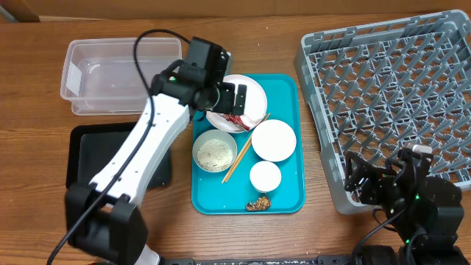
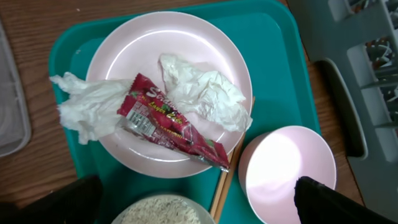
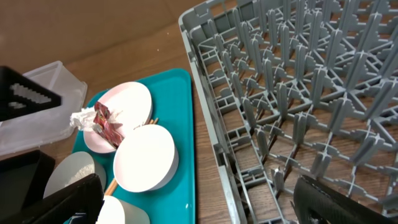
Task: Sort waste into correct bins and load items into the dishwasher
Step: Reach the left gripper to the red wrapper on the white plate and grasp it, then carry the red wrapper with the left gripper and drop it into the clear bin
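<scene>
A white plate (image 1: 254, 92) on the teal tray holds a crumpled white napkin (image 2: 202, 93) and a red sauce packet (image 2: 168, 121). My left gripper (image 1: 228, 97) hovers over the plate, open and empty (image 2: 199, 208). A bowl of rice (image 1: 214, 152), an empty white bowl (image 1: 274, 140), a small cup (image 1: 265, 177), chopsticks (image 1: 239, 158) and a brown lump (image 1: 258, 204) also lie on the tray. My right gripper (image 1: 372, 180) is open and empty by the grey dish rack's (image 1: 390, 96) near left corner; its view shows the rack (image 3: 298, 93) and the empty bowl (image 3: 144, 158).
The teal tray (image 1: 288, 158) sits mid-table. A clear tub (image 1: 103, 73) stands at the back left, with a shallow black tray (image 1: 85, 151) in front of it, partly under my left arm. Bare wood separates the teal tray and the rack.
</scene>
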